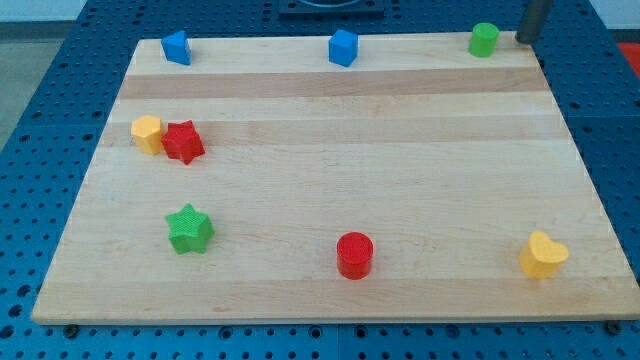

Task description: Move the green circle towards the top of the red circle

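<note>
The green circle (484, 39) stands at the board's top edge, near the view's top right. The red circle (354, 254) stands near the bottom edge, a little right of the middle. My tip (523, 39) is at the view's top right corner, just to the right of the green circle, a small gap apart from it. The rod runs up out of the view.
A blue block (176, 47) and a second blue block (343, 47) sit along the top edge. A yellow block (147, 132) touches a red star (183, 142) at the left. A green star (189, 229) is at bottom left, a yellow heart (543, 254) at bottom right.
</note>
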Robot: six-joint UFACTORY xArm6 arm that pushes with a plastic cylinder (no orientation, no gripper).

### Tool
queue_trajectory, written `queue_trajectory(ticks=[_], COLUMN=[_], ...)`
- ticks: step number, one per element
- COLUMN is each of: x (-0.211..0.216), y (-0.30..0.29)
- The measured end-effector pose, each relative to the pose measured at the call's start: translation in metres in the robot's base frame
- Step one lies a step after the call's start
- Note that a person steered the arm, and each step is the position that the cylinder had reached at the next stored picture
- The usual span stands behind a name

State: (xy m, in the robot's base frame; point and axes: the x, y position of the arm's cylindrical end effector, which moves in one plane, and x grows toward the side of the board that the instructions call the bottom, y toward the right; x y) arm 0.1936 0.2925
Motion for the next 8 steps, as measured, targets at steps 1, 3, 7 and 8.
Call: queue_trajectory(ticks=[1, 3, 7, 8], x=[-0.002, -0.001, 0.057, 0.081], y=[-0.006, -0.061, -0.101, -0.118])
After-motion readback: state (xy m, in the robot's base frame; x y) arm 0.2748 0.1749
